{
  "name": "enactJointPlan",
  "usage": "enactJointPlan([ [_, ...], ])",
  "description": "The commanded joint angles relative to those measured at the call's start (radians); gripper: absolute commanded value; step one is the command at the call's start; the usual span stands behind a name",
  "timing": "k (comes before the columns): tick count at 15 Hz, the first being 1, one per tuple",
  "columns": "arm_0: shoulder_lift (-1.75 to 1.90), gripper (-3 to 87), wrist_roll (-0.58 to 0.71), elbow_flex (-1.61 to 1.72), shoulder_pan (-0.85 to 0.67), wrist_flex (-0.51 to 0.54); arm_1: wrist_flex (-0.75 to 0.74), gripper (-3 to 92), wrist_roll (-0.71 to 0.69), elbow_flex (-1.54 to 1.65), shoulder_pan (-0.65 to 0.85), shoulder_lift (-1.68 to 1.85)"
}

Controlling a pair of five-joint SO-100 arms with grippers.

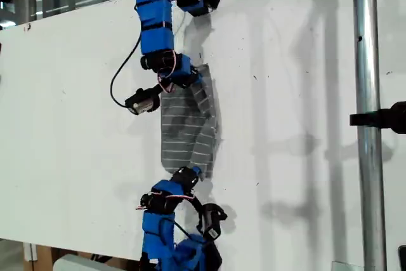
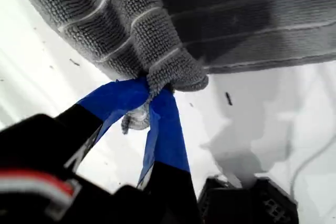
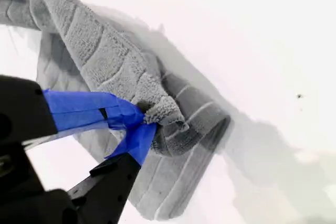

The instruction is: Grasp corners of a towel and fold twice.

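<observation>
The towel (image 1: 187, 128) lies on the white table (image 1: 76, 106), stretched between both arms, one long edge lifted and doubled over. My first gripper (image 2: 149, 106) pinches one corner (image 2: 176, 72) and my second gripper (image 3: 139, 121) another (image 3: 163, 111). A fold seems under way; next, both corners should be carried across the towel together.

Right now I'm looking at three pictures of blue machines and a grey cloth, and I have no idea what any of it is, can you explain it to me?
The blue machines are two small robot arms working on a white table. One picture comes from a camera off the arms, looking down on the whole scene. The other two come from small cameras riding on each arm's gripper, so they show the pincers close up. On the table lies a grey towel with thin white stripes, partly folded over itself. My first gripper is pinched shut on one corner of the towel. My second gripper is pinched shut on another corner. The wrist pictures do not settle which arm is which in the wide picture.
</observation>
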Motion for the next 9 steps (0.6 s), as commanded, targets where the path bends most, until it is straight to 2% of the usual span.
enactJointPlan([
  [1, 0.055, -2.9, 0.147, -0.008, -0.23, -0.026, -0.048, -0.3, -0.17, -0.009, 0.264, 0.069],
  [3, 0.054, -2.9, 0.261, -0.069, -0.383, -0.015, -0.083, -0.3, -0.334, -0.081, 0.451, 0.055],
  [5, 0.046, -2.9, 0.337, -0.169, -0.489, 0.025, -0.083, -0.3, -0.44, -0.196, 0.577, 0.012],
  [7, 0.063, -2.9, 0.367, -0.238, -0.514, 0.046, -0.078, -0.3, -0.485, -0.275, 0.63, 0.031],
  [9, 0.083, -2.9, 0.333, -0.187, -0.471, 0.023, -0.051, -0.3, -0.468, -0.25, 0.604, 0.066],
])
